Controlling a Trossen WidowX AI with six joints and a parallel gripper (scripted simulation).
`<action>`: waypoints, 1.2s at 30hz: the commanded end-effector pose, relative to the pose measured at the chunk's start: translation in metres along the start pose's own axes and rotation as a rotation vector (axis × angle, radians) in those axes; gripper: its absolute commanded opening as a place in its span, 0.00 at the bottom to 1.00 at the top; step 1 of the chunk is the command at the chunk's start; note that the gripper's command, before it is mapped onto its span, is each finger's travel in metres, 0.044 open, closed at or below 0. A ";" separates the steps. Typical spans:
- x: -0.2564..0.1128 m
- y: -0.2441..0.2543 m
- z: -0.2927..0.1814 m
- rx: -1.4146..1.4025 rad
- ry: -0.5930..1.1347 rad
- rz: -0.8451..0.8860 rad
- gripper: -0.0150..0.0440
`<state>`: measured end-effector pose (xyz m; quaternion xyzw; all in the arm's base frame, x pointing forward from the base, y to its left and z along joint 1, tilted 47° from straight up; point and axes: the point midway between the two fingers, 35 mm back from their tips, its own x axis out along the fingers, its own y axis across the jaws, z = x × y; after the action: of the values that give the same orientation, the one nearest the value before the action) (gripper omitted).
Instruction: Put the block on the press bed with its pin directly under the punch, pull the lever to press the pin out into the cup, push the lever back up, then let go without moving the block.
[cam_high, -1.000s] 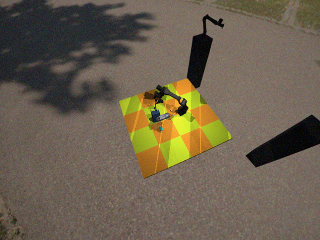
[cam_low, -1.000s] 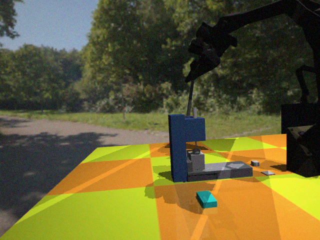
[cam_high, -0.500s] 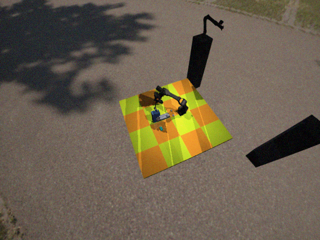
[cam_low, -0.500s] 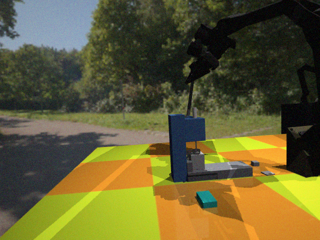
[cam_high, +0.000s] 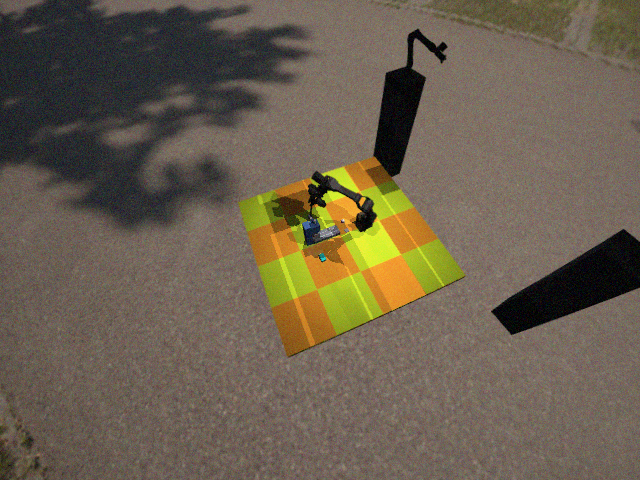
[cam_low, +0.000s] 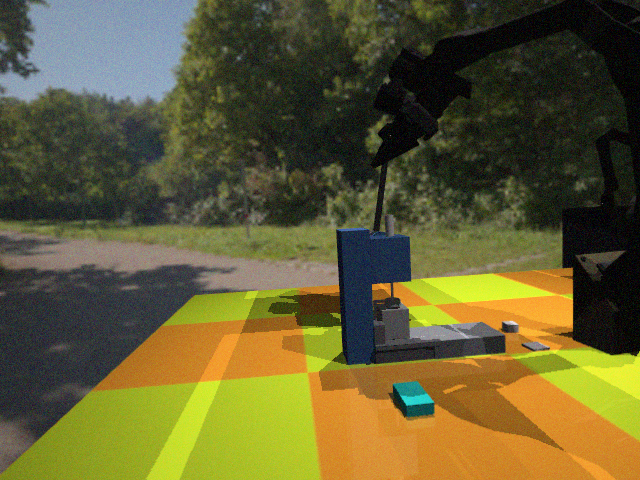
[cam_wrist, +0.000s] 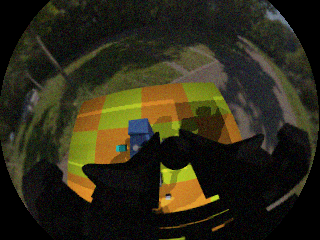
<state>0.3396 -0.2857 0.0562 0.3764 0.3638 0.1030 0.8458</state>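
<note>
The top view looks steeply down from far off — exterior sits low, near the press; wrist looks past the fingers — all share the press.

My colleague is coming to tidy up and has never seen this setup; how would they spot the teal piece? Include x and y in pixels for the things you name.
Find the blue press frame (cam_high: 310, 231) (cam_low: 355, 297) (cam_wrist: 140, 127) on the orange-and-lime checkered top. Beside its base lies a small flat teal block (cam_high: 322, 257) (cam_low: 413, 399) (cam_wrist: 121, 148). Unlike the grey pieces nearby, it is teal.

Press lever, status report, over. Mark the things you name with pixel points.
Gripper (cam_high: 311, 200) (cam_low: 376, 164) (cam_wrist: 168, 134) shut on lever knob (cam_wrist: 175, 153). Lever (cam_low: 380, 198) upright, slight tilt. Gray block (cam_low: 395, 323) on press bed (cam_low: 470, 338), under punch (cam_low: 391, 290). Teal block (cam_high: 322, 257) (cam_low: 413, 400) (cam_wrist: 121, 148) beside press, clear of lever.
</note>
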 end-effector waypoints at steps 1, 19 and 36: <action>0.000 0.000 -0.001 0.003 0.002 -0.003 0.25; -0.006 0.000 -0.010 0.003 0.002 -0.004 0.25; -0.010 0.000 -0.018 0.003 0.003 -0.004 0.25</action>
<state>0.3244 -0.2820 0.0547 0.3743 0.3627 0.1021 0.8473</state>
